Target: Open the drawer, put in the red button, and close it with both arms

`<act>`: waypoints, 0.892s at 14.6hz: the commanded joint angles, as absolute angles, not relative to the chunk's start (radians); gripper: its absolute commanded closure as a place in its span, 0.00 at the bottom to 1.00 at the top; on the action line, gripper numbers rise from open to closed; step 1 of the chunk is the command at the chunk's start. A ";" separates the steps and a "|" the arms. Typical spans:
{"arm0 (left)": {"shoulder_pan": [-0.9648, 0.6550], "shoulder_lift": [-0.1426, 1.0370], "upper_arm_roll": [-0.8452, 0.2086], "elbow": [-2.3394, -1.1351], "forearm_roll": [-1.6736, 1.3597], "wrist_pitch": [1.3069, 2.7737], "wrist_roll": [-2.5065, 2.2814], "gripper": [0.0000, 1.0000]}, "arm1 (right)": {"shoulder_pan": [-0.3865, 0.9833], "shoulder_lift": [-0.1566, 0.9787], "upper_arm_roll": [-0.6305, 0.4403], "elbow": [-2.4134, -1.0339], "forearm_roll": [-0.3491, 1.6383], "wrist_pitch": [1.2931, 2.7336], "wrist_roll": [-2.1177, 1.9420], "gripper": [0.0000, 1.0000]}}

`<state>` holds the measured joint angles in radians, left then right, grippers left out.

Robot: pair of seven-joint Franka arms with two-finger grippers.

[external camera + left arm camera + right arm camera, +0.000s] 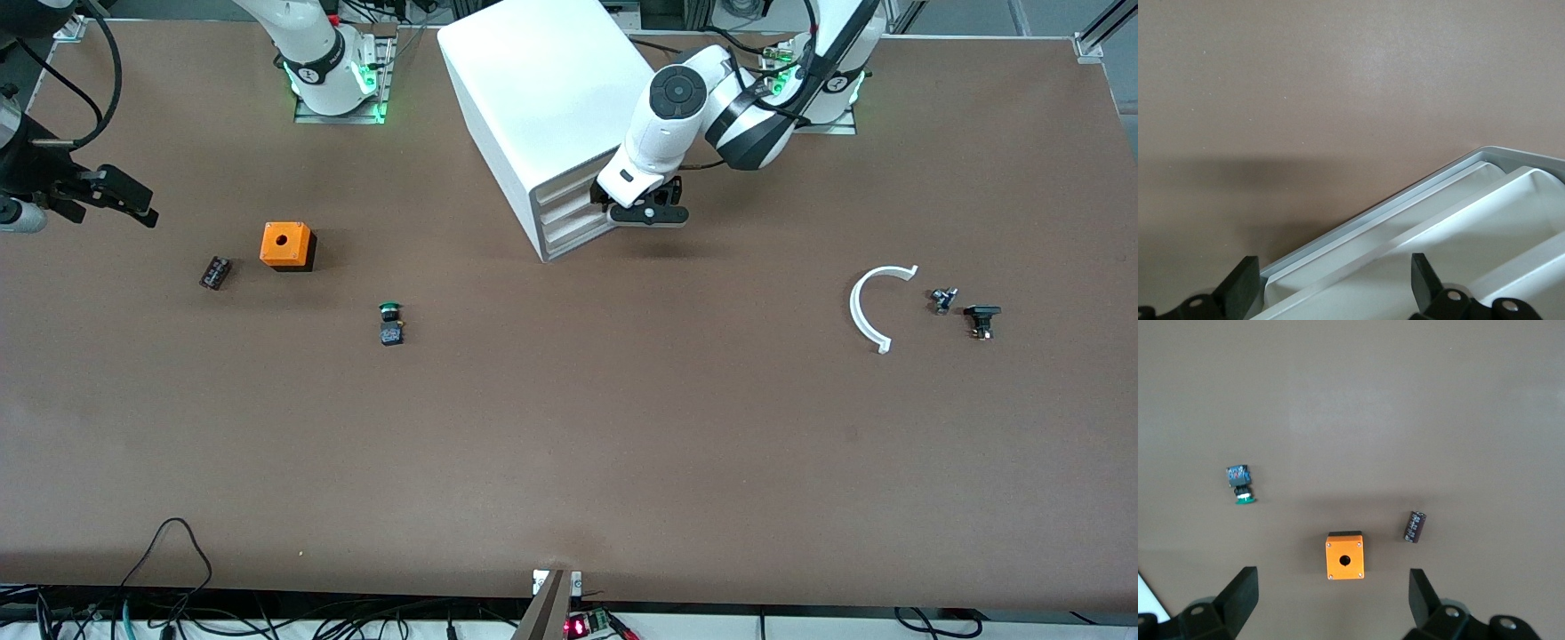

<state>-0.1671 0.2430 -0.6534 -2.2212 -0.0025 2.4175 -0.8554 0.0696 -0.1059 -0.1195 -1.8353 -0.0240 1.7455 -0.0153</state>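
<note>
The white cabinet stands between the arms' bases, and its three drawers look flush with its front. My left gripper is open at the drawer fronts, at the cabinet's corner toward the left arm's end. In the left wrist view its fingertips straddle a white drawer front and hold nothing. My right gripper hangs open and empty over the table at the right arm's end. In the right wrist view it looks down beside the orange box. The red button is out of view.
An orange box with a hole, a small dark cylinder and a green-capped button lie toward the right arm's end. A white curved piece and two small black parts lie toward the left arm's end.
</note>
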 commanded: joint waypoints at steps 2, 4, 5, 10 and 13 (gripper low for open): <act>-0.103 0.158 -0.654 -2.227 -0.018 2.391 -0.848 0.00 | 0.072 -0.101 -0.123 -1.818 -0.012 1.720 -0.003 0.00; -0.072 0.123 -0.611 -2.194 -0.017 2.384 -0.850 0.00 | 0.071 -0.098 -0.124 -1.818 -0.012 1.720 -0.003 0.00; -0.065 0.109 -0.586 -2.162 -0.017 2.346 -0.851 0.00 | 0.072 -0.092 -0.123 -1.818 -0.012 1.720 -0.003 0.00; -0.049 0.075 -0.445 -1.893 -0.005 1.983 -0.845 0.00 | -0.015 0.015 -0.095 -1.670 -0.002 1.646 -0.020 0.00; -0.048 0.051 -0.344 -1.748 0.052 1.789 -0.691 0.00 | -0.021 0.041 -0.051 -1.634 -0.002 1.620 0.002 0.00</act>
